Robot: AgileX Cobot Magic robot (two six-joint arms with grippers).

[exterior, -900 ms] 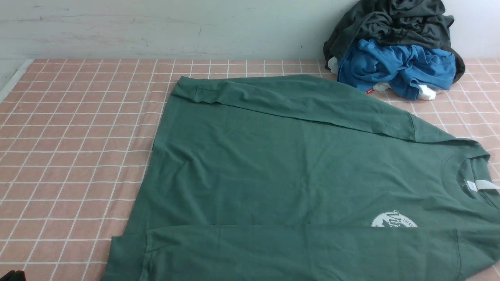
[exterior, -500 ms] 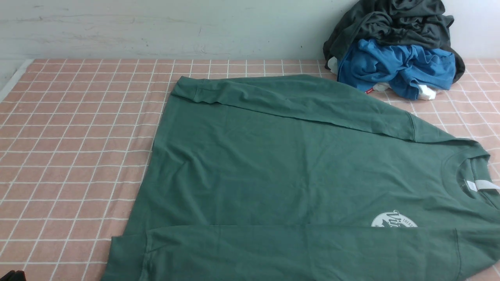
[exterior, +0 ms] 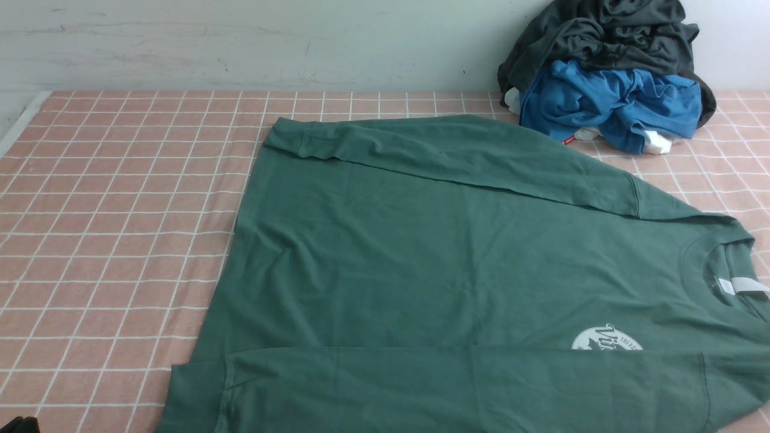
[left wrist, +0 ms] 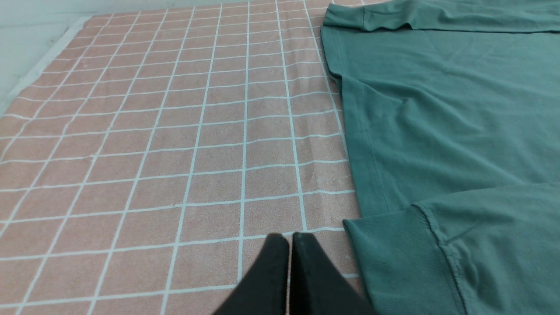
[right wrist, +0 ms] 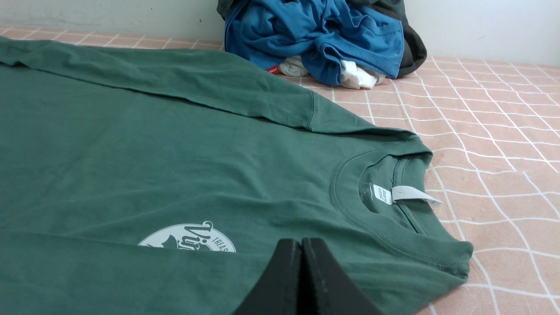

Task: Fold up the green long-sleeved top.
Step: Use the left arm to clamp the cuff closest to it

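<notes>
The green long-sleeved top lies flat on the checked cloth (sleeves folded in), a blue garment and a dark garment heaped at its 1 o'clock, while the left gripper and the right gripper have jaws together.

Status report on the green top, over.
Left gripper shut, right gripper shut, nothing held. Top flat on table, both sleeves laid in over the body. Clothes pile far right, close by it.
</notes>
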